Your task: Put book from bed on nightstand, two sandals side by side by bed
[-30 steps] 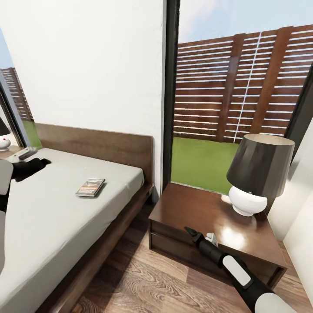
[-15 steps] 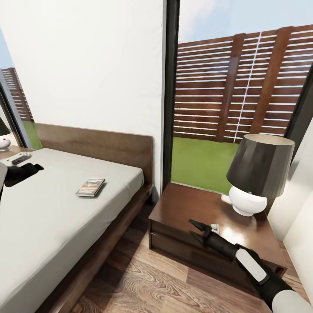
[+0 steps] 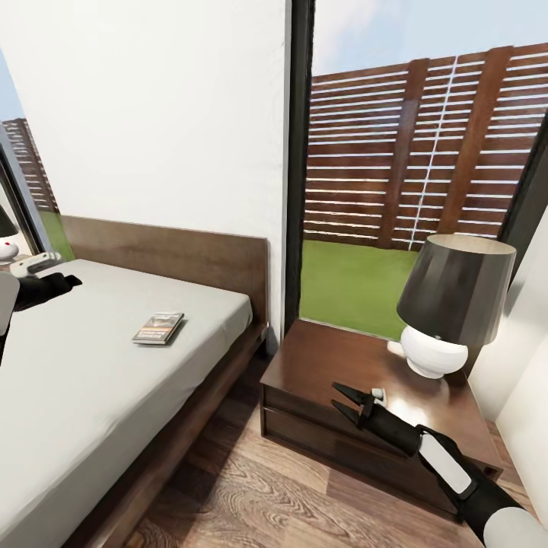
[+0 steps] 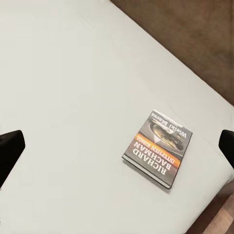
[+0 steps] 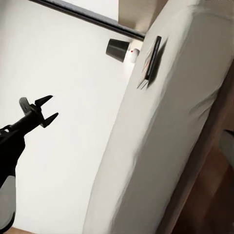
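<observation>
The right gripper [image 3: 344,402] hangs with jaws spread and nothing between them, over the front edge of the nightstand [image 3: 320,365], near the lamp [image 3: 449,304]. The left gripper [image 3: 67,281] hovers over the far side of the bed [image 3: 91,380], jaws spread wide and empty. The book [image 4: 158,147] lies flat on the mattress near the headboard [image 3: 175,255], well apart from both grippers.

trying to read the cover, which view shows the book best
The left wrist view: the book lies flat on the bed, cover up, the lettering "RICHARD BACHMAN" legible. The head view shows it small and far off on the mattress, its lettering unreadable. The right wrist view catches it edge-on, a thin dark sliver.
</observation>
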